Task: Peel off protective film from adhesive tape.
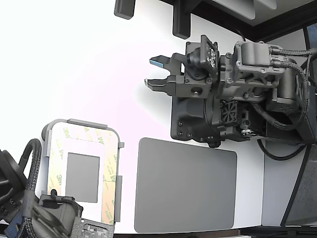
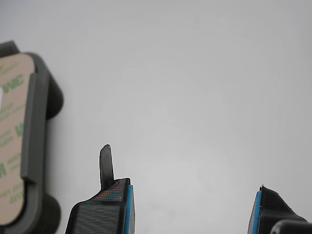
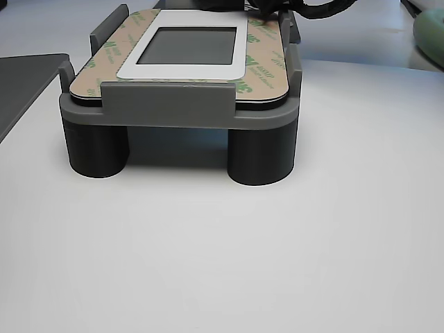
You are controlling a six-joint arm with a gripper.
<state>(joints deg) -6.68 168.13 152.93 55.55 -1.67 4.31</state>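
The gripper [image 1: 154, 72] hangs with its jaws apart and empty, well apart from the protective film [image 1: 110, 163], which the grey tray [image 3: 179, 105] holds raised and steady for peeling.

Exterior view: overhead, facing straight down on the white table [image 1: 99, 74]; wide, taking in the black six-joint arm [image 1: 237, 89], the dark grey rounded mat [image 1: 185, 186] and the light grey rounded tray on stubby legs [image 1: 81, 124].

Wrist view: rides behind the black blue-padded gripper [image 2: 192, 209], close to the tabletop; the tray edge [image 2: 36, 131] shows at one side.

Other view: low, near table level, close, facing the tray's front wall [image 3: 166, 104] side-on.

Shared by all three: tray and table.
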